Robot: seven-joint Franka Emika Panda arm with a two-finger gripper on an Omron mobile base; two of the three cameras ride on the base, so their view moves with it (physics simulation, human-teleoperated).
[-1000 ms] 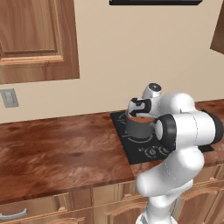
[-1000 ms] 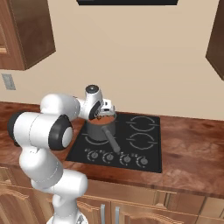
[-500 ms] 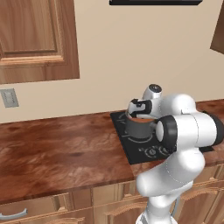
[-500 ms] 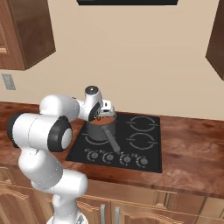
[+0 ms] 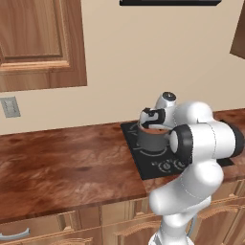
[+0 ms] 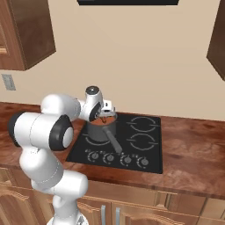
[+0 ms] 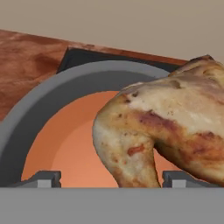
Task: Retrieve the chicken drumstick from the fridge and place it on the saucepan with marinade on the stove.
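Note:
The dark grey saucepan (image 6: 99,130) stands on the front left burner of the black stove (image 6: 140,145), its long handle (image 6: 115,143) pointing toward the knobs. My gripper (image 6: 107,113) hovers just over its rim, also seen from the left (image 5: 149,117). In the hand view the golden-brown chicken drumstick (image 7: 166,127) hangs over the orange-brown marinade (image 7: 65,148) inside the saucepan's grey rim (image 7: 52,100). My gripper (image 7: 111,179) is open, its fingertips (image 7: 41,178) spread wide, the left one well apart from the meat. The fridge is out of view.
A brown stone counter (image 5: 62,158) runs left of the stove and continues on its right (image 6: 193,149). Wooden wall cabinets (image 5: 38,43) hang above, a dark hood (image 6: 127,2) sits over the stove, and a wall socket (image 5: 9,106) is at the far left.
The gripper's fingers have spread apart above the saucepan. The arm has stayed over the same burner.

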